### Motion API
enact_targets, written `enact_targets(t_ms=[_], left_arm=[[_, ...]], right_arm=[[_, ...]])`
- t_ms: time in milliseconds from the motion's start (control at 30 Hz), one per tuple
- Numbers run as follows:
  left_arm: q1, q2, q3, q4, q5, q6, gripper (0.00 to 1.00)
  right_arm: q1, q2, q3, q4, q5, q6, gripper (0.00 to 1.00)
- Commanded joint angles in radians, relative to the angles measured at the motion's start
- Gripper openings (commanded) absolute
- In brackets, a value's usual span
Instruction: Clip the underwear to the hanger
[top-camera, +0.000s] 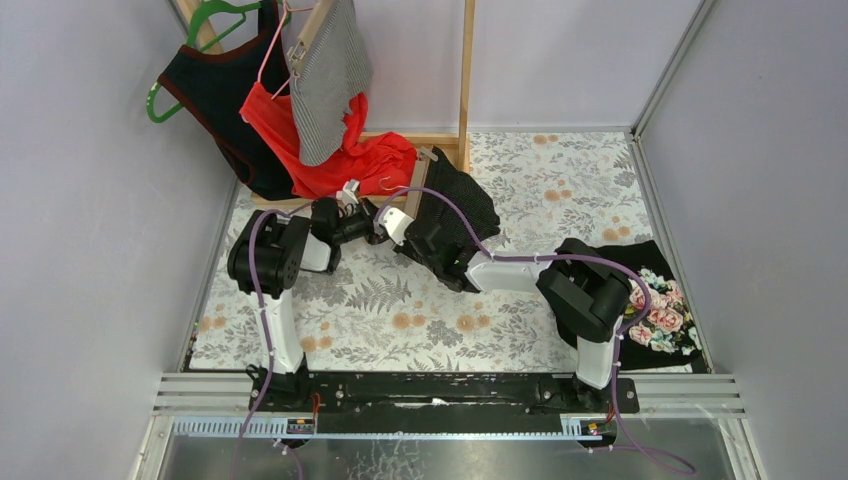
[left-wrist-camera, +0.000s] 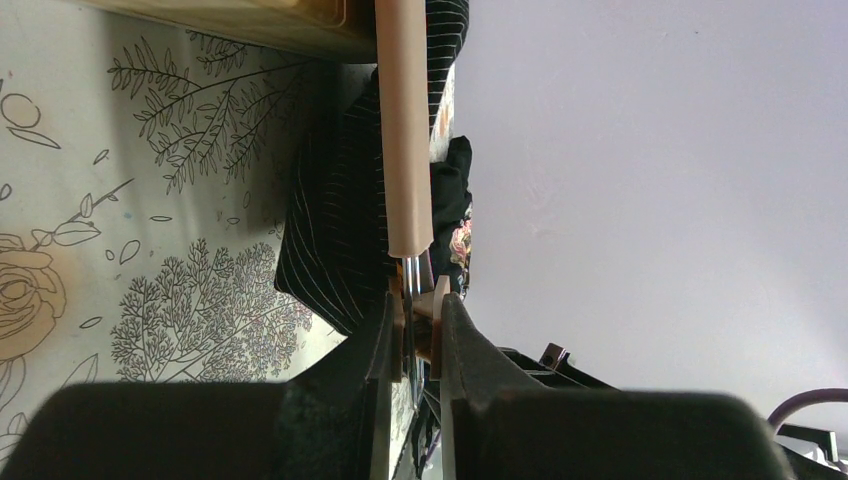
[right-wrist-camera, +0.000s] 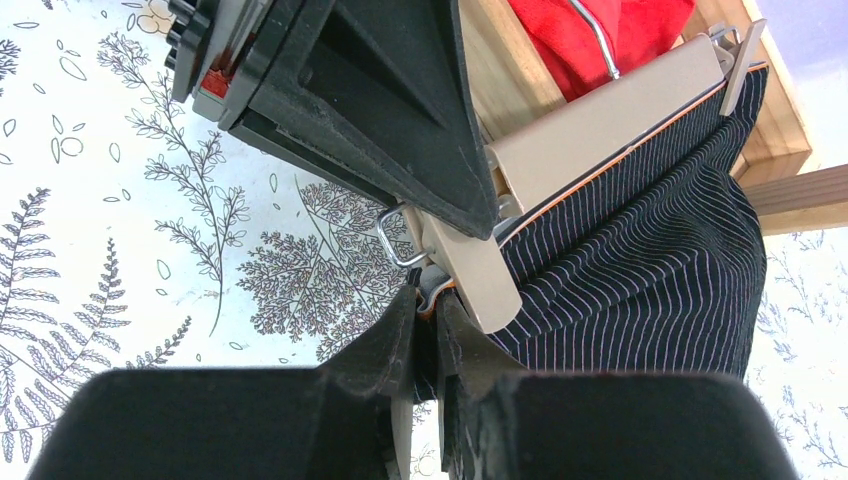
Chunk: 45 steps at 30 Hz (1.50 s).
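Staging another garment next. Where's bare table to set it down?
Bare: tablecloth near centre, just beyond base rail; rear right, between rack post and floral garment. Crowded: rear left by red garment; centre, where left end effector and right end effector grip hanger and underwear.

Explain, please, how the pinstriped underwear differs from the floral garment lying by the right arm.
The pinstriped underwear carries thin white lines; the floral garment shows pink roses. The underwear runs along the wooden hanger, pinched by the right end effector; the floral garment lies on the table, untouched. Both are black fabric.
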Motion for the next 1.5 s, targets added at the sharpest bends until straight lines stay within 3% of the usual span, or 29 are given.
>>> enact_targets(t_ms=[0, 167, 267, 367, 467, 600, 633, 700, 833, 1067, 1233, 1333, 1467], left_arm=[[-0.012, -0.024, 0.018, 0.063, -0.090, 0.012, 0.00], [-0.012, -0.016, 0.016, 0.110, -0.072, -0.019, 0.02], [-0.012, -0.012, 0.017, 0.125, -0.063, -0.026, 0.14], [-0.012, -0.010, 0.013, 0.144, -0.059, -0.034, 0.32], [-0.012, -0.006, 0.011, 0.168, -0.048, -0.049, 0.41], [-0.012, -0.003, 0.011, 0.182, -0.043, -0.055, 0.42], [-0.012, -0.003, 0.010, 0.186, -0.041, -0.056, 0.42], [-0.012, -0.003, 0.010, 0.187, -0.040, -0.057, 0.42], [-0.012, -0.004, 0.008, 0.182, -0.038, -0.054, 0.42], [-0.010, -0.003, 0.001, 0.154, -0.039, -0.030, 0.42], [-0.011, 0.005, -0.034, 0.184, -0.027, -0.029, 0.42], [-0.013, 0.009, -0.062, 0.210, -0.024, -0.029, 0.42], [-0.017, 0.034, -0.094, 0.307, -0.023, -0.067, 0.40]], right_arm=[[0.065, -0.011, 0.066, 0.050, -0.098, 0.018, 0.13], [0.066, -0.010, 0.069, 0.048, -0.088, 0.015, 0.14], [0.066, -0.010, 0.070, 0.044, -0.081, 0.015, 0.15], [0.066, -0.011, 0.071, 0.045, -0.071, 0.017, 0.16], [0.065, -0.011, 0.072, 0.046, -0.055, 0.019, 0.18], [0.066, -0.014, 0.070, 0.049, -0.030, 0.028, 0.23], [0.065, -0.014, 0.068, 0.051, -0.018, 0.033, 0.30], [0.065, -0.019, 0.063, 0.056, 0.000, 0.045, 0.54], [0.060, -0.040, 0.025, 0.081, 0.021, 0.082, 0.70], [0.012, -0.202, -0.081, 0.086, -0.003, 0.172, 0.77], [-0.089, -0.373, -0.073, -0.056, -0.043, 0.267, 0.80], [-0.134, -0.360, 0.017, -0.163, -0.028, 0.252, 0.80], [-0.137, -0.214, 0.209, -0.296, 0.017, 0.196, 0.78]])
